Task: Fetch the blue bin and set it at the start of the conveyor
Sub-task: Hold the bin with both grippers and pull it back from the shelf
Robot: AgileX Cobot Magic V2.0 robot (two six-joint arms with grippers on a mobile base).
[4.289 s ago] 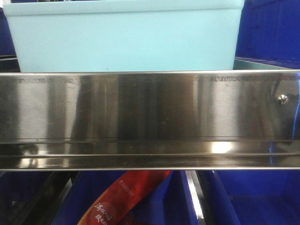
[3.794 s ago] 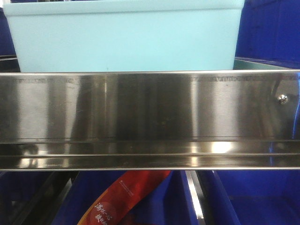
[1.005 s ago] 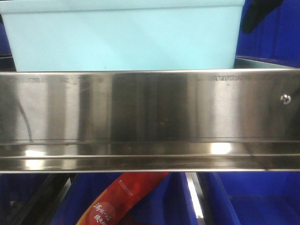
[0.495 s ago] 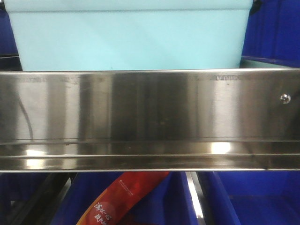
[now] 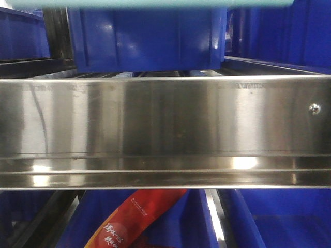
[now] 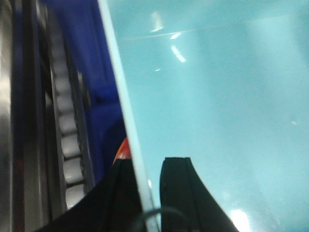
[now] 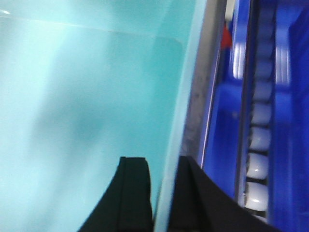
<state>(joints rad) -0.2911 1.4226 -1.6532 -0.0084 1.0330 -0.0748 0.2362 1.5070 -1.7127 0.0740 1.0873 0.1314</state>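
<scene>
blue bin (image 6: 217,96): light turquoise, smooth plain walls, pale rim; up above steel rail (image 5: 165,129), only a thin strip at top of front view
left claw (image 6: 148,166): clenched on bin's side wall
right claw (image 7: 160,164): clenched on opposite wall

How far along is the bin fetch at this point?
Done: the grasp. The left tool and right tool each pinch a wall of the bin. In hand: the lift. Only a cyan strip of the bin shows at the top of the front view, above the rail. Left: carrying it to the conveyor, which no view shows, and setting it down.
</scene>
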